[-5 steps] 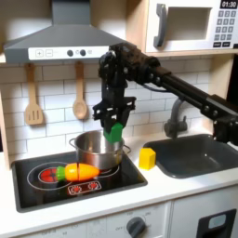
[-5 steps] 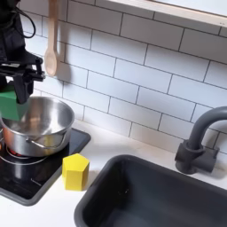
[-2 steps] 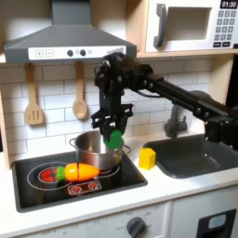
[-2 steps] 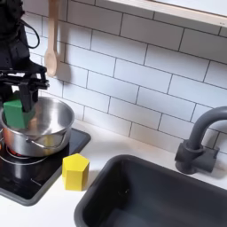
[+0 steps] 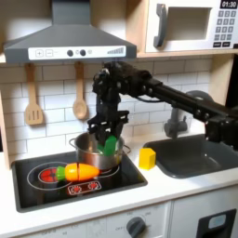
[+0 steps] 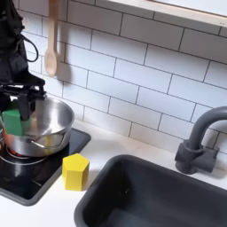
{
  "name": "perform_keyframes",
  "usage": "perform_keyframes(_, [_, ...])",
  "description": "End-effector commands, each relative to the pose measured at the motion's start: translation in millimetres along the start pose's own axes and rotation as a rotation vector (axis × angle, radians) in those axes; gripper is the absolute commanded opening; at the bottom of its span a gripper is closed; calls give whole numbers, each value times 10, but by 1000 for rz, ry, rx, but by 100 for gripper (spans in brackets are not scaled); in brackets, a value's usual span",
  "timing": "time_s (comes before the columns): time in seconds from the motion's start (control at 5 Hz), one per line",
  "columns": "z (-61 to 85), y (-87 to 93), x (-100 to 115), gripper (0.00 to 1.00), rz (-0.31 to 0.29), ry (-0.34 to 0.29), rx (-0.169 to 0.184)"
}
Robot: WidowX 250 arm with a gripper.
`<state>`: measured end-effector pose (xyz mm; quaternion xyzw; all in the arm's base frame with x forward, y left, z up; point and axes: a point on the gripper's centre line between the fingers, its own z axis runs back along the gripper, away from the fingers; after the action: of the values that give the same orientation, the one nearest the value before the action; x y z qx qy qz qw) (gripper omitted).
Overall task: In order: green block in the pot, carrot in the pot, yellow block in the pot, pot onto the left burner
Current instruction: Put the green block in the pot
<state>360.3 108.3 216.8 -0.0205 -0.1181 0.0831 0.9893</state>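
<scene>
My jaws (image 5: 108, 136) grip the green block (image 5: 110, 145), held just over the pot's (image 5: 93, 152) open mouth; in the second exterior view the block (image 6: 12, 122) sits at the pot's (image 6: 44, 129) left rim. The carrot (image 5: 75, 172) lies on the cooktop, touching the pot's near side. The yellow block (image 5: 147, 158) stands on the counter (image 5: 167, 191), right of the pot.

A white toy-kitchen counter (image 5: 56, 216) carries a glossy black cooktop (image 5: 130, 178) with red-ringed burners. On the cooktop sit the pot (image 5: 93, 152) and, just in front of it, the carrot (image 5: 76, 172). The yellow block (image 6: 76, 171) rests on the counter between cooktop and sink (image 6: 160, 195).
</scene>
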Motion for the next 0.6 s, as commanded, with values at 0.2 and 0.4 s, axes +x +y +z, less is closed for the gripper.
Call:
perform_keyframes(0.2, [-6,27,130,0,-4,-36,13])
perform_keyframes(0.4, [-20,28,163,0,-3,-40,14])
